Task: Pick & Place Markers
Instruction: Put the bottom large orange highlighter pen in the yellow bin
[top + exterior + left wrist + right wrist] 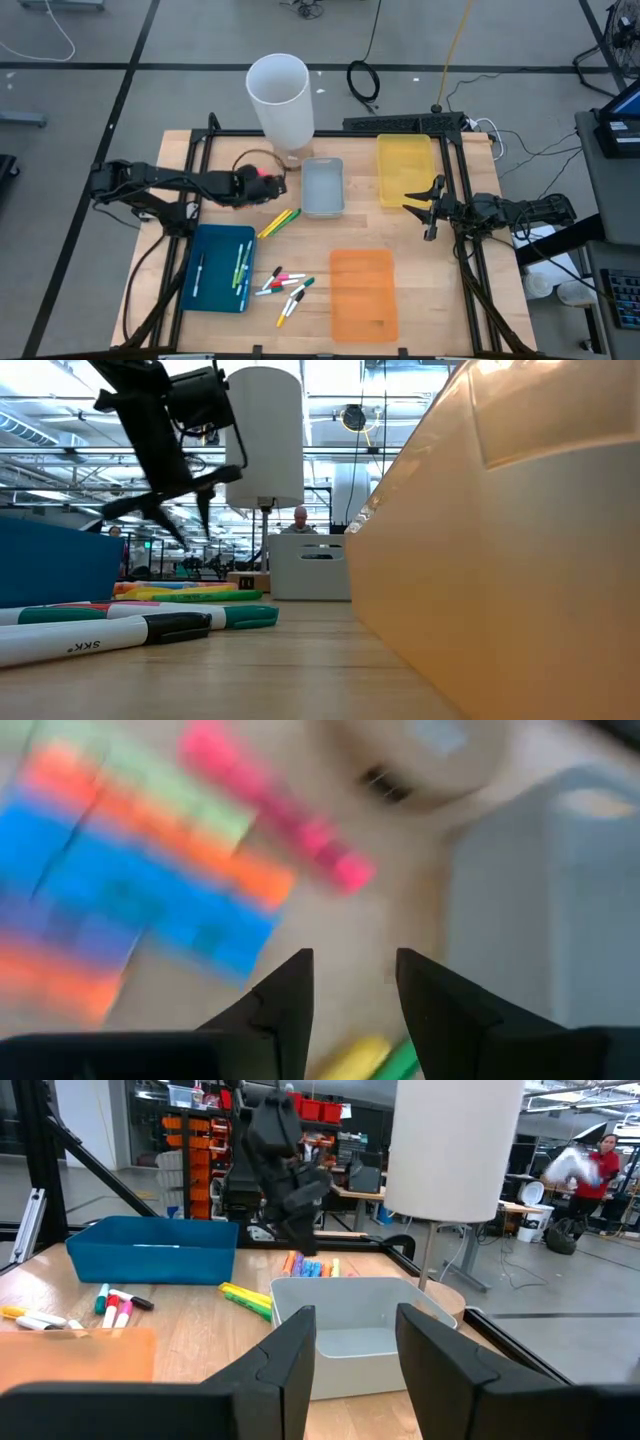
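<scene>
A cluster of neon markers (150, 850), pink, orange, blue and green, lies on the table by the white cylinder's base, directly ahead of my left gripper (352, 970). That gripper (262, 183) is open and hovers over them, touching nothing. Two yellow markers and a green one (280, 220) lie beside the grey tray (322, 186). Several white-bodied markers (286, 285) are scattered on the wood, and a few more lie in the blue tray (220, 268). My right gripper (425, 205) is open and waits beside the yellow tray (404, 168).
The tall white cylinder (280, 95) stands at the far side, behind the grey tray. An orange tray (363, 292) sits near the front edge. A black frame borders the tabletop. A person (600, 1165) moves in the room beyond the table.
</scene>
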